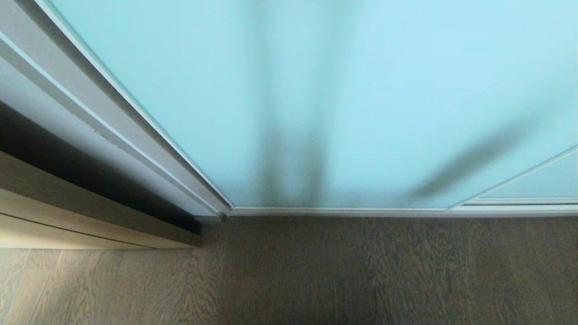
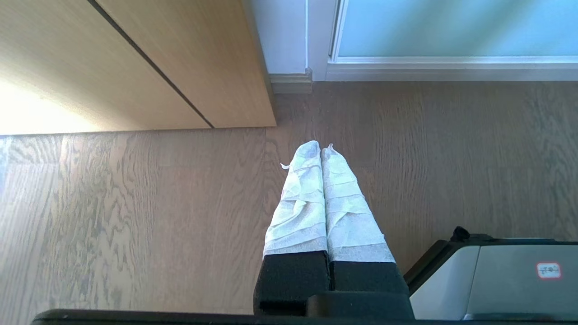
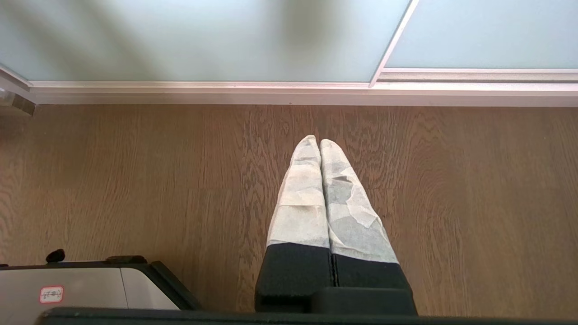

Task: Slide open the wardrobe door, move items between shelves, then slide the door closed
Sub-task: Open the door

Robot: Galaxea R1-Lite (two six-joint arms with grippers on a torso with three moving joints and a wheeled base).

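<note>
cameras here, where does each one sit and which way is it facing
Head view: on the robot's head, tilted down at the shut sliding wardrobe door and wood floor; no arm or gripper shows.
Left wrist view: behind the left gripper, fingers pressed together, pointing down at the floor by the tan wood-grain door; a corner of the robot's base shows.
Right wrist view: behind the right gripper, fingers together, above the floor facing the door's bottom rail.
Shared: all three show the aqua frosted glass and the floor.

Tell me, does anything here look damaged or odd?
Only slightly: the white wrapping on the right tool looks torn and peeling. The glass door is shut and sits straight above the wooden floor.
</note>
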